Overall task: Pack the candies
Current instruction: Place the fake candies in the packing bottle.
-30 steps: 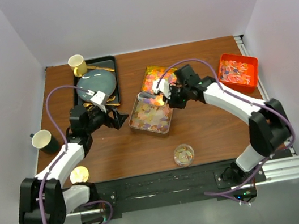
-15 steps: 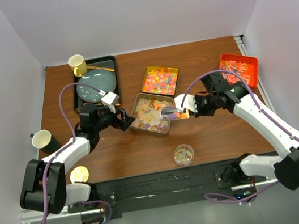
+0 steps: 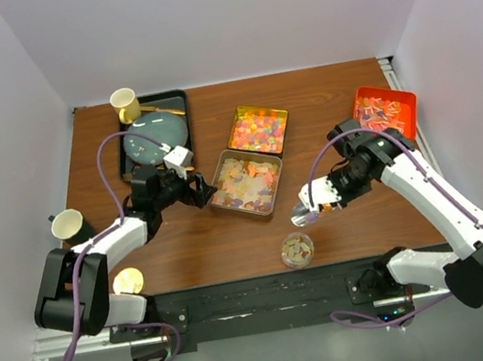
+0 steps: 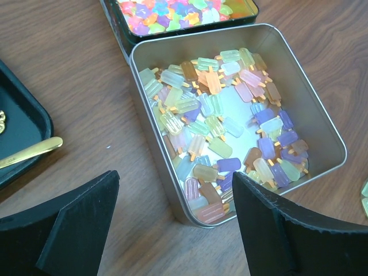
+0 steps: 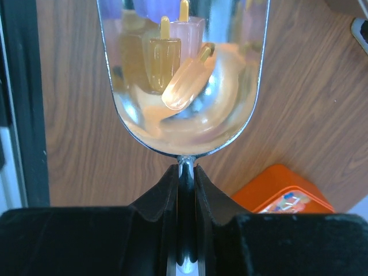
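My right gripper (image 3: 319, 201) is shut on the handle of a metal scoop (image 3: 305, 215), (image 5: 183, 75), held above the table just up-right of a small clear jar (image 3: 297, 249) with some candies in it. The scoop holds a few pastel popsicle-shaped candies (image 5: 185, 86). A silver tin (image 3: 220, 202), (image 4: 172, 198) in the middle holds many pastel candies (image 4: 224, 115). My left gripper (image 3: 196, 194), (image 4: 175, 221) is open, its jaws either side of the tin's near-left corner. A gold tin of bright candies (image 3: 257, 130) and an orange bin of red-white candies (image 3: 384, 112) stand behind.
A black tray (image 3: 178, 103) at the back left holds a grey plate (image 3: 156, 137), a yellow cup (image 3: 124, 103) and gold cutlery (image 4: 29, 150). A second cup (image 3: 67, 226) stands at the left edge. A gold round lid (image 3: 128, 280) lies at the front left.
My right gripper has carried the scoop out of the silver tin, toward the front, to beside the jar. My left gripper has stayed at the tin's left side.
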Tool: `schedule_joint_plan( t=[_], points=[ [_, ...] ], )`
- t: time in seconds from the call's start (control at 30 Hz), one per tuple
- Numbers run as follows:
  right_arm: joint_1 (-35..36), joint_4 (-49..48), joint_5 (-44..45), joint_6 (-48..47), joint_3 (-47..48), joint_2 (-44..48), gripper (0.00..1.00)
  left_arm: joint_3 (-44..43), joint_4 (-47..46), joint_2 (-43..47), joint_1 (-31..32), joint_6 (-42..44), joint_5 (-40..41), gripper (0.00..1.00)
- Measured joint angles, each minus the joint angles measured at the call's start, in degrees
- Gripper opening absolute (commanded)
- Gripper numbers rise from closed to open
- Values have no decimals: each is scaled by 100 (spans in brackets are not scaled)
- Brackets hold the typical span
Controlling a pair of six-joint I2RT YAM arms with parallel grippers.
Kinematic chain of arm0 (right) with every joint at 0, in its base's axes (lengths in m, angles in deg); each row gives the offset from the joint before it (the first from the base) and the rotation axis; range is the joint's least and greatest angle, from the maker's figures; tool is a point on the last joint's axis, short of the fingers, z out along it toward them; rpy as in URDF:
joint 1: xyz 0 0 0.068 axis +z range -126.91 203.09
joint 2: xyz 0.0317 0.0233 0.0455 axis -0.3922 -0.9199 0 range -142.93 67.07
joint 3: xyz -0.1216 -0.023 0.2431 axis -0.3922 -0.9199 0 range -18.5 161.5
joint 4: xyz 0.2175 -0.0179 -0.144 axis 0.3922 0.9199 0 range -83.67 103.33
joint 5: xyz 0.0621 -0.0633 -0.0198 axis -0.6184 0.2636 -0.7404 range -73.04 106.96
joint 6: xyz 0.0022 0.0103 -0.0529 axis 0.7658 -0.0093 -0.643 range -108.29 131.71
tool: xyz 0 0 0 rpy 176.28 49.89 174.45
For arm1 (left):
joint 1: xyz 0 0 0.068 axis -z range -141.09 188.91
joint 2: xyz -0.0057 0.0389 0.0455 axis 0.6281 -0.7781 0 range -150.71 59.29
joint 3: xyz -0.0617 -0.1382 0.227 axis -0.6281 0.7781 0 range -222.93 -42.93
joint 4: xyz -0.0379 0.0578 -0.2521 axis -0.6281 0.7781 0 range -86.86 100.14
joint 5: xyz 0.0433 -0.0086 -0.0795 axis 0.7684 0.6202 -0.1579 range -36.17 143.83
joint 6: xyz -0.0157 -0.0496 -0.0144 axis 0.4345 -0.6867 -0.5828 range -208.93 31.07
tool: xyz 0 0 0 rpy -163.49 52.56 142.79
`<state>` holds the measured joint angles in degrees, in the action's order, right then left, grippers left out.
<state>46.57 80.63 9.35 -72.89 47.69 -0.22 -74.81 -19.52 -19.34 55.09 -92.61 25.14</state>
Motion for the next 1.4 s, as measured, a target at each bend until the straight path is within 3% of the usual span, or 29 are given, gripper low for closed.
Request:
schedule_joint_plan(
  t=[0.27, 0.73, 1.4],
  points=[
    [586, 164, 662, -348, -131, 170, 0, 0, -44, 17, 0, 0, 59, 85],
    [1838, -44, 1915, 474, -295, -245, 0, 0, -326, 4, 2, -28, 109, 85],
    [2726, -39, 3060, 1032, -588, -326, 0, -282, -516, -516, 17, -479, 535, 84]
  ],
)
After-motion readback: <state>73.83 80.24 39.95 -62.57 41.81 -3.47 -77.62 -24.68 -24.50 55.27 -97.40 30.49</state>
